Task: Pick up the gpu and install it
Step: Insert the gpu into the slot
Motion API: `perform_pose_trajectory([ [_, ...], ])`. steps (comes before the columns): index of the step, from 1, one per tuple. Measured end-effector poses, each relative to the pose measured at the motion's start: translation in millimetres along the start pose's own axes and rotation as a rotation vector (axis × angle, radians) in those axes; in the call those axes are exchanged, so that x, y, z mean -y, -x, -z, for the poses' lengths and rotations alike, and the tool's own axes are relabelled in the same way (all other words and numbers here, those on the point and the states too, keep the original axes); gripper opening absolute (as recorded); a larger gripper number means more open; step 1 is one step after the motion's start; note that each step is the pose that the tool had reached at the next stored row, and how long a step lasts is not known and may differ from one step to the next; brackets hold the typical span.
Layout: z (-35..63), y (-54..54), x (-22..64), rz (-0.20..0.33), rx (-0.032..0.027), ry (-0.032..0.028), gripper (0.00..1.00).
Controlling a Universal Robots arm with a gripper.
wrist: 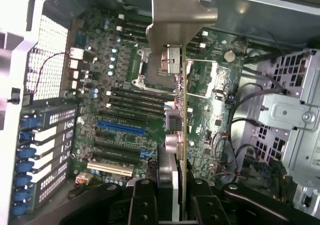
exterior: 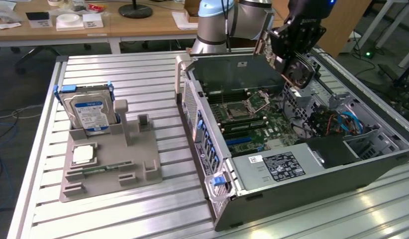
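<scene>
Open case: motherboard is left reachable from above, beneath the held gpu. Passage is narrowed by cables and drive cage at the exterior view's right, and by the power supply.

table: silver aluminium bench top, ribbed slats all the way across, kinda shiny

pc case: open dark tower lying on its side, flat on the slats, motherboard facing up

grey holder: flat grey plastic fixture, sits right on the slats, off to the exterior view's left of the pc case, not touching it

gap: a strip of slats shows between the pc case and the grey holder
</scene>
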State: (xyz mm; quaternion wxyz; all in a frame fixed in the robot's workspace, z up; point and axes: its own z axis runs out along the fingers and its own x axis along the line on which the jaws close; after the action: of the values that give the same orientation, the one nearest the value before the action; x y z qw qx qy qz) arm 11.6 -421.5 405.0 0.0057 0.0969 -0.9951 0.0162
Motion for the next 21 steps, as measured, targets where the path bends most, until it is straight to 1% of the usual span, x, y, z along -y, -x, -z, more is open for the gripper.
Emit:
perform_pose_trajectory([
  [21,-0.1,0.0,0.0,0.282,0.0089,-0.0040,0.28],
])
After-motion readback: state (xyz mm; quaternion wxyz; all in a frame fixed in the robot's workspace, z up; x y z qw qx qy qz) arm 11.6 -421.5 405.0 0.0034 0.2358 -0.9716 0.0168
